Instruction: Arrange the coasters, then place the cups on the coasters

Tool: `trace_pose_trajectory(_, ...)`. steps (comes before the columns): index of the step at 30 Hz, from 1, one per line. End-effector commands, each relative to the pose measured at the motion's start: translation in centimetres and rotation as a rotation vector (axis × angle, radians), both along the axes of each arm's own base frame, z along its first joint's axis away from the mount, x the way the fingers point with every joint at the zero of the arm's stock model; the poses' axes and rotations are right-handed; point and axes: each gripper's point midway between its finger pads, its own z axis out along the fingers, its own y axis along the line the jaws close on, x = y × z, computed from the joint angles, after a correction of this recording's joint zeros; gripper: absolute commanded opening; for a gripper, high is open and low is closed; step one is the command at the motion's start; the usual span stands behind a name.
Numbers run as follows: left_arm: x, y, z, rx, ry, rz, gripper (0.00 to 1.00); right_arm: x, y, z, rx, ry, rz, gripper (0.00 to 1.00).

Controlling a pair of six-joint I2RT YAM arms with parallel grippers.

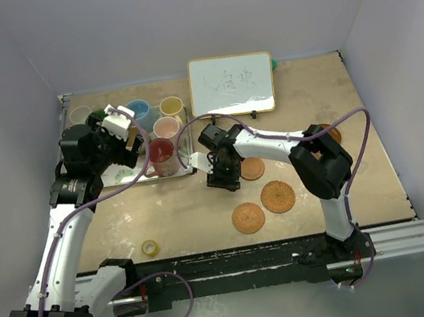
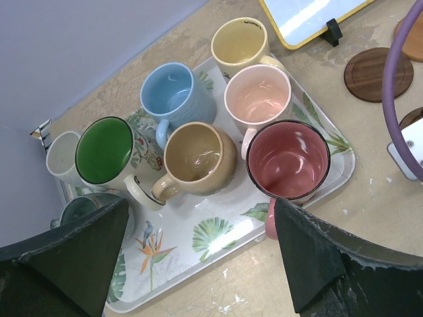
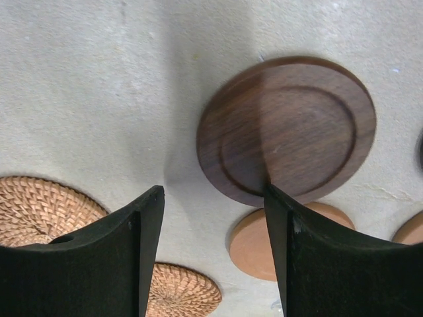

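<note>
I am holding my left gripper [image 2: 201,211] spread wide and empty above the leaf-patterned tray [image 2: 218,241], where the mugs [image 2: 256,99] are standing close together, the red mug [image 2: 289,158] and the tan mug [image 2: 198,155] nearest to my fingers. My right gripper [image 3: 213,191] is hanging open over the table [image 3: 99,79], one finger over the edge of the dark wooden coaster [image 3: 291,125], which is lying flat near two woven rattan coasters [image 3: 33,205].
</note>
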Motion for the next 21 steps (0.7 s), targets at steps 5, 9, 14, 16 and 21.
trace_pose_trajectory(5, -0.1, 0.0, 1.2, -0.01, -0.049, -0.012, 0.88, 1.2, -1.1, 1.0, -0.029, -0.015, -0.044, 0.64)
trace_pose_trajectory(9, -0.1, 0.0, 1.2, -0.01, -0.05, -0.012, 0.88, 1.6, -1.0, 1.1, -0.033, -0.023, -0.052, 0.65)
trace_pose_trajectory(14, -0.1, 0.1, 1.3, -0.007, -0.052, -0.01, 0.88, 1.9, -0.6, 1.1, -0.029, -0.018, -0.056, 0.65)
trace_pose_trajectory(16, -0.1, 0.0, 1.3, -0.007, -0.05, -0.012, 0.88, 2.0, -0.5, 1.2, -0.026, -0.02, -0.054, 0.65)
trace_pose_trajectory(21, 0.0, 0.0, 1.3, -0.008, -0.052, -0.013, 0.88, 2.2, 0.0, 1.9, 0.013, -0.046, -0.06, 0.67)
